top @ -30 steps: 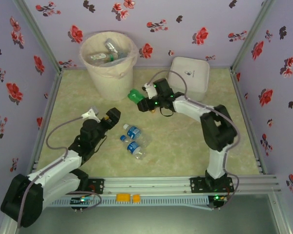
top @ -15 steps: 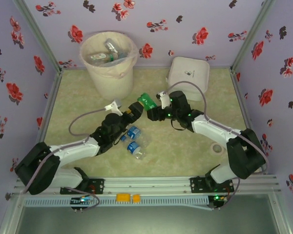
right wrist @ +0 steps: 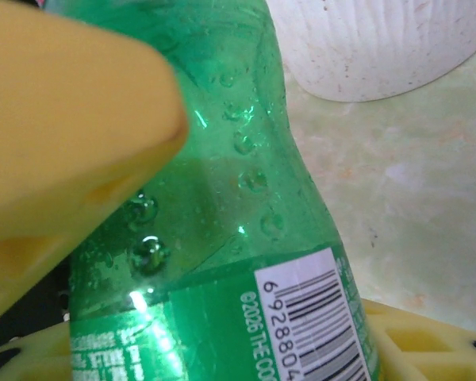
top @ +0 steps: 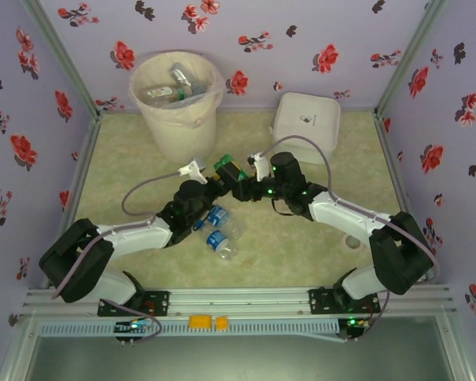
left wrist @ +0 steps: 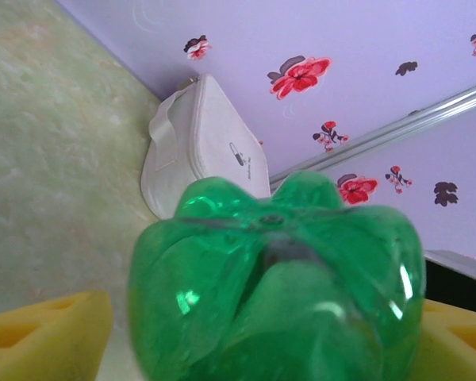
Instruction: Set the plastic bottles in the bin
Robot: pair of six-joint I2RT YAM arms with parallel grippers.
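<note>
A green plastic bottle [top: 224, 168] hangs above the table's middle between both arms. My right gripper [top: 237, 179] is shut on it; in the right wrist view its yellow fingers [right wrist: 63, 119] press the labelled body [right wrist: 222, 238]. My left gripper [top: 216, 182] comes from the other side, open, and the bottle's base [left wrist: 278, 286] sits between its yellow fingers [left wrist: 47, 333], with a thin gap on the left. Two clear bottles with blue labels [top: 216, 214] [top: 220, 242] lie on the table under the left arm. The bin [top: 177, 119] stands at the back left with several bottles inside.
A flat white lidded box [top: 305, 123] sits at the back right, also seen past the bottle [left wrist: 198, 151]. A small pale ring [top: 353, 240] lies by the right arm's elbow. Floral walls close in three sides.
The right arm carried the green bottle from near the bin toward the middle. The left arm reached forward and right to meet it, and its jaws narrowed around the bottle's base.
</note>
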